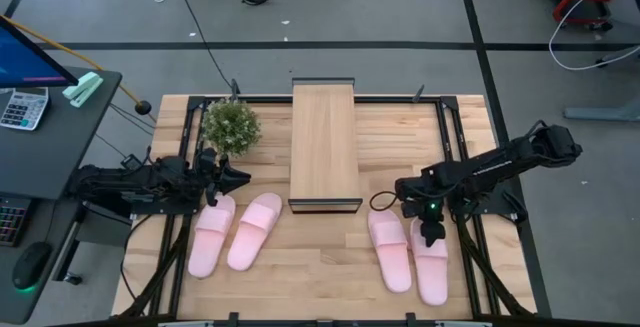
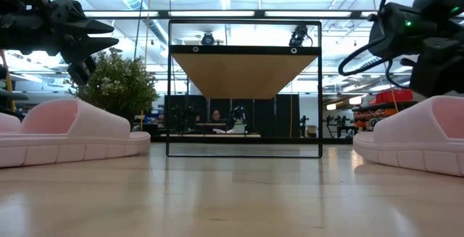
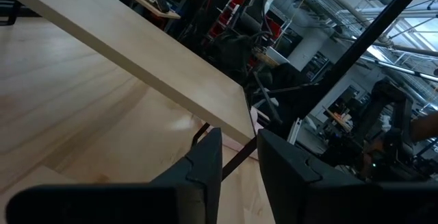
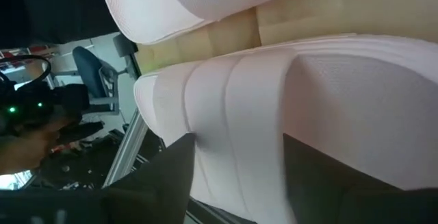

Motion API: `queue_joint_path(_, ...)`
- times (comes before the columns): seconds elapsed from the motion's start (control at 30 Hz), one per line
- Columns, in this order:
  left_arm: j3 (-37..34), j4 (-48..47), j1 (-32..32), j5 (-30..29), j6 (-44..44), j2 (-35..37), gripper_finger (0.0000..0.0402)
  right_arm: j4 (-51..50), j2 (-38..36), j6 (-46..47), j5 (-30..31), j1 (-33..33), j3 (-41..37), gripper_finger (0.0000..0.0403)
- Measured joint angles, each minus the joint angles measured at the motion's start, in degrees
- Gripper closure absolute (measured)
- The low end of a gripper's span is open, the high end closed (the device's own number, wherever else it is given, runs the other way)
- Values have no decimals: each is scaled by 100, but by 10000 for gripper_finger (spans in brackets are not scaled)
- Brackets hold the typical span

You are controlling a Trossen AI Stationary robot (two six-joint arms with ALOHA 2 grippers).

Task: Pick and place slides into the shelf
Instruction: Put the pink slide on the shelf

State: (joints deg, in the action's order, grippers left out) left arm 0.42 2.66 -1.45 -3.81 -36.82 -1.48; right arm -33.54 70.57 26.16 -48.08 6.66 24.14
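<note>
The shelf [image 1: 324, 145] is set at the worktop's [image 1: 320, 277] middle rear, a plant [image 1: 230, 125] just to its left. Two slides [image 1: 232, 233] are laid front-left, two slides [image 1: 409, 251] front-right, each pair side by side

The right arm reaches in from the right edge of the high view toward centre-right, its wrist bent down so that the right gripper [image 1: 431, 233] points toward the frame's bottom, its two dark fingers [image 4: 171, 176] spread apart with pink material between them. The left arm lies level across the left-middle of the high view, and the left gripper [image 1: 236, 176] points toward the centre, its fingers [image 3: 205, 162] parted by a narrow gap, holding nothing.
</note>
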Motion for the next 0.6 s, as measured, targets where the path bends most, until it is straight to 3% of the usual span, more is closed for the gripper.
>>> queue_joint_path(0.27, 0, 0, 0, 0, 0, -1, 307, -1, 0, 454, -10, 61, 0, 385)
queue_joint_path(0.6, 0, -2, -1, 0, 3, 1, 312, -1080, -350, 1130, 26, 63, 489, 394)
